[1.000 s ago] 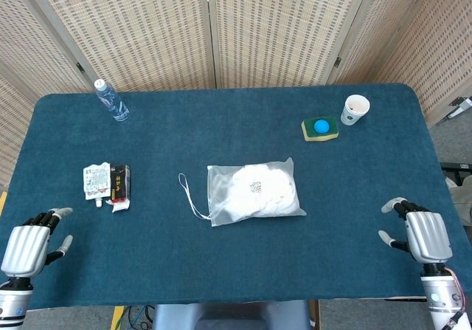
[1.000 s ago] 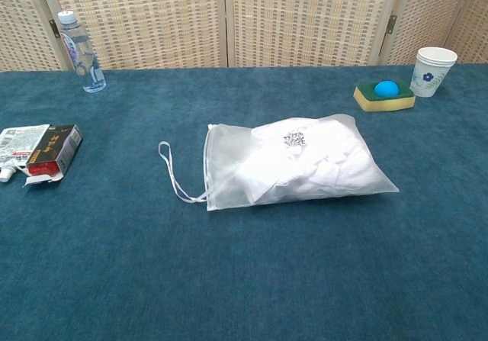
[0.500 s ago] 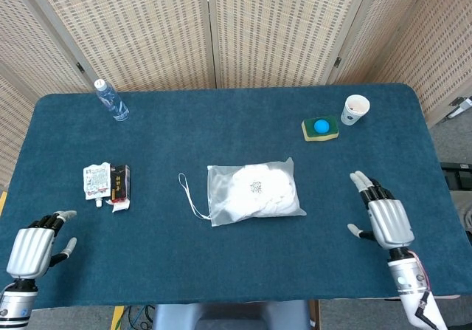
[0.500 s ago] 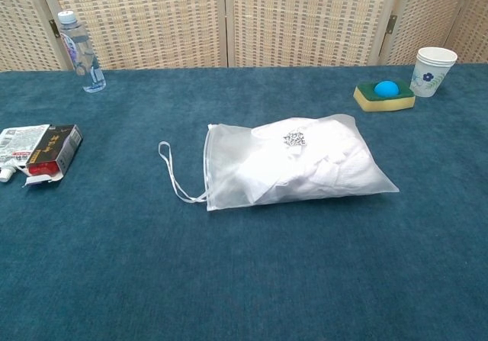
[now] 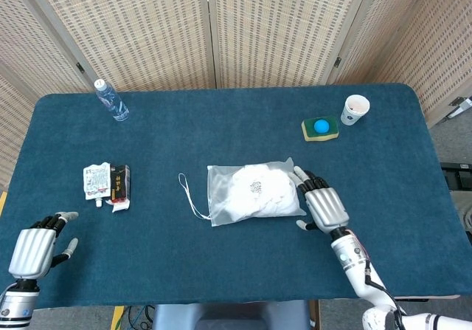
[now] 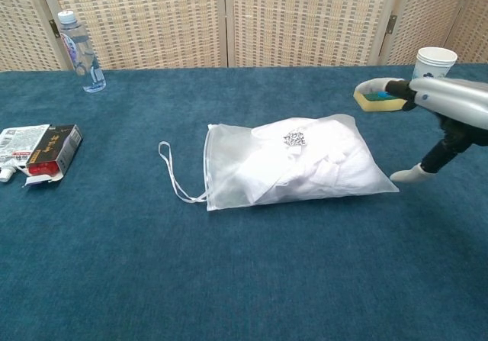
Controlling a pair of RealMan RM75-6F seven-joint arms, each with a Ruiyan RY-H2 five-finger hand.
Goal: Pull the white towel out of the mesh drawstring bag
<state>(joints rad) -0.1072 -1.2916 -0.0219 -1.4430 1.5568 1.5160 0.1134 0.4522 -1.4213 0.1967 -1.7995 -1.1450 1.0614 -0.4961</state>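
The mesh drawstring bag lies flat mid-table with the crumpled white towel inside it. Its mouth faces the robot's left, and the drawstring loop trails out on the cloth. My right hand hovers at the bag's closed end, fingers spread, holding nothing; whether its fingertips touch the bag is unclear. My left hand sits at the near left table edge, fingers loosely apart and empty, far from the bag; the chest view does not show it.
The table has a blue cloth. A water bottle stands far left. Small packets and a dark box lie left. A sponge with a blue ball and a paper cup sit far right.
My right hand has swept from the near right table edge inward to the bag's closed end. The left hand has barely shifted. The bag and towel have not moved.
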